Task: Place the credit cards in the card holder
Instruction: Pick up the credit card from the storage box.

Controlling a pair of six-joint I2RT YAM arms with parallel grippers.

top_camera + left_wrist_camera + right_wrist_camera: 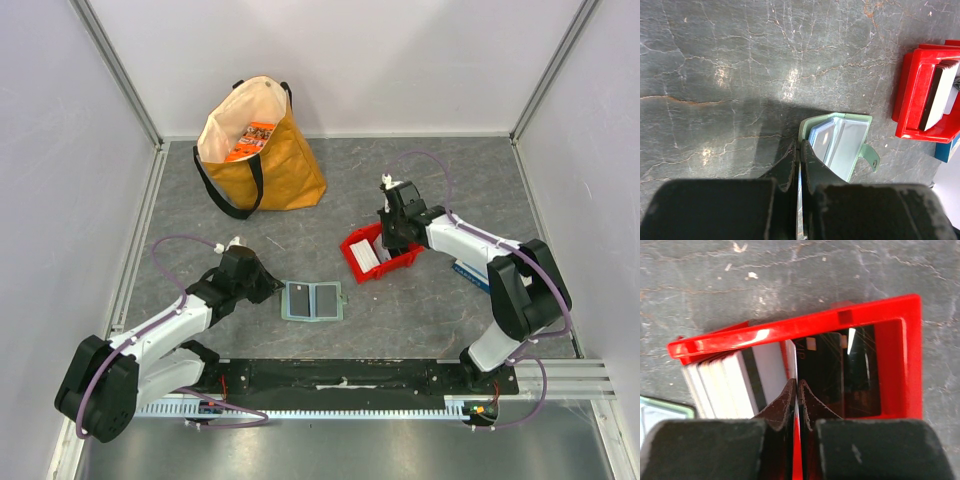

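The pale-green card holder (312,300) lies open on the table, its clear pockets up; it also shows in the left wrist view (842,145). My left gripper (272,290) (800,146) is at its left edge, shut on it. Several whitish credit cards (725,380) stand on edge in a red bin (362,262) (790,327). My right gripper (388,240) (796,383) reaches into the bin, shut on one card (791,357) at the end of that stack.
A tan tote bag (265,160) stands at the back left. A blue-and-white box (470,272) lies just right of the red bin. Dark cards (832,370) fill the bin's right side. Side walls enclose the table.
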